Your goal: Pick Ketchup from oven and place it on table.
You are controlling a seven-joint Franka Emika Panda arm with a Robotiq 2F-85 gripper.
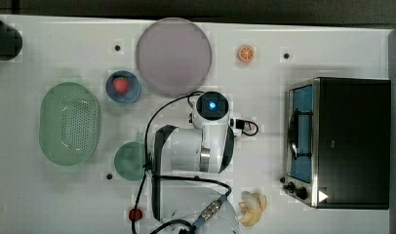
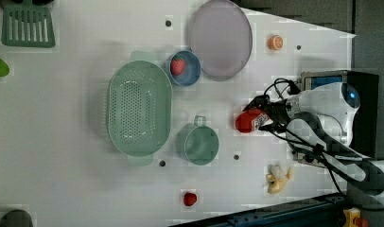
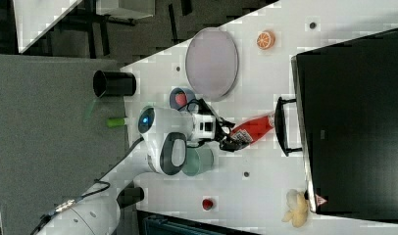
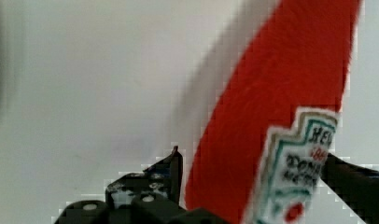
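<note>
Gripper (image 3: 230,139) fingers straddle slim red ketchup squeeze bottle (image 3: 253,129) lying on white table (image 3: 265,181); grip state unclear, probably releasing.

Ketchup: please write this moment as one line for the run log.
Ketchup: out of oven | position: at claw, over table, near oven handle | step: placing
</note>
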